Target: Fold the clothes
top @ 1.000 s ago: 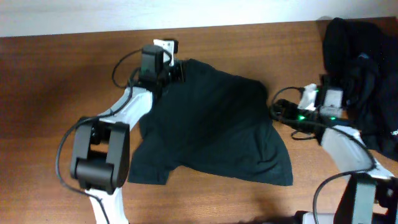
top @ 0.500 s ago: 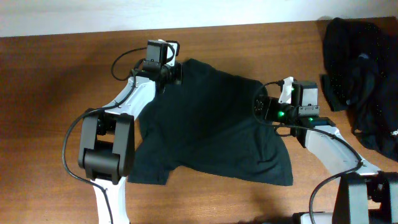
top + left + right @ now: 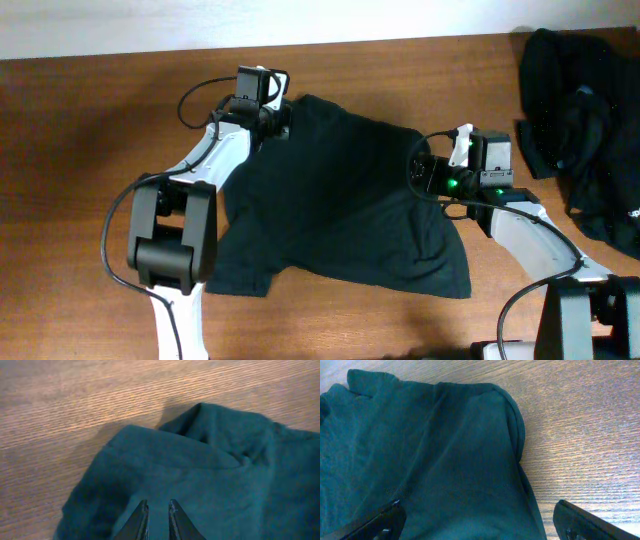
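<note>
A dark teal T-shirt [image 3: 340, 200] lies spread on the wooden table, with wrinkles and a turned-over edge at its far corner [image 3: 200, 435]. My left gripper [image 3: 283, 117] is at the shirt's far left corner. In the left wrist view its fingers [image 3: 157, 505] are drawn together over the cloth with only a thin gap, and no fabric shows bunched between them. My right gripper [image 3: 425, 170] is wide open at the shirt's right edge. Its fingers [image 3: 480, 520] straddle the cloth and the shirt's hem [image 3: 517, 435].
A heap of black clothes [image 3: 580, 120] lies at the far right of the table. Bare wood shows to the left [image 3: 80, 150] and along the front edge. The white wall edge runs along the back.
The right arm swung left from beside the black heap to the shirt's right edge one second ago, then stayed. The left gripper moved down and a little sideways and is still moving.
</note>
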### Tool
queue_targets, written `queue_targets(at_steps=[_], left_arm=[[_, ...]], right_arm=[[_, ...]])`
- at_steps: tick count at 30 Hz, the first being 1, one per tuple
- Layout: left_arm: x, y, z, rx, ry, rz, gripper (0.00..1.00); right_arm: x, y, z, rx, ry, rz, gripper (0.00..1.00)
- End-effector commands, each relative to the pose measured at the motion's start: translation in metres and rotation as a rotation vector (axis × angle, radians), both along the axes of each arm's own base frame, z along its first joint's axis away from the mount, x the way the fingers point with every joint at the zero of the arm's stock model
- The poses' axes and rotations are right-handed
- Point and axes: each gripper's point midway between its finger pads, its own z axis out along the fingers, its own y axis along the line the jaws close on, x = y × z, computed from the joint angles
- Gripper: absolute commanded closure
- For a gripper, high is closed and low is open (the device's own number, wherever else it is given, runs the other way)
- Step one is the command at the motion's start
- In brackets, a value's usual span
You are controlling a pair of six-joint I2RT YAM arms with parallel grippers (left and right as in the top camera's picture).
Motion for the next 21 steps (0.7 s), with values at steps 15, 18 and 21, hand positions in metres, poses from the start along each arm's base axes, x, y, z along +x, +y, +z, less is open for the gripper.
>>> queue_targets(at_steps=[15, 18, 21], left_arm=[[-0.002, 0.084, -0.063, 0.227, 0.110, 0.221, 0.85], [-0.004, 0.107, -0.067, 0.184, 0.150, 0.312, 0.85], [-0.004, 0.120, -0.068, 0.165, 0.165, 0.330, 0.82]], right_arm=[[-0.002, -0.009, -0.007, -0.043, 0.022, -0.035, 0.01], [-0.002, -0.009, -0.007, -0.043, 0.022, -0.035, 0.01], [-0.002, -0.009, -0.007, -0.043, 0.022, -0.035, 0.02]])
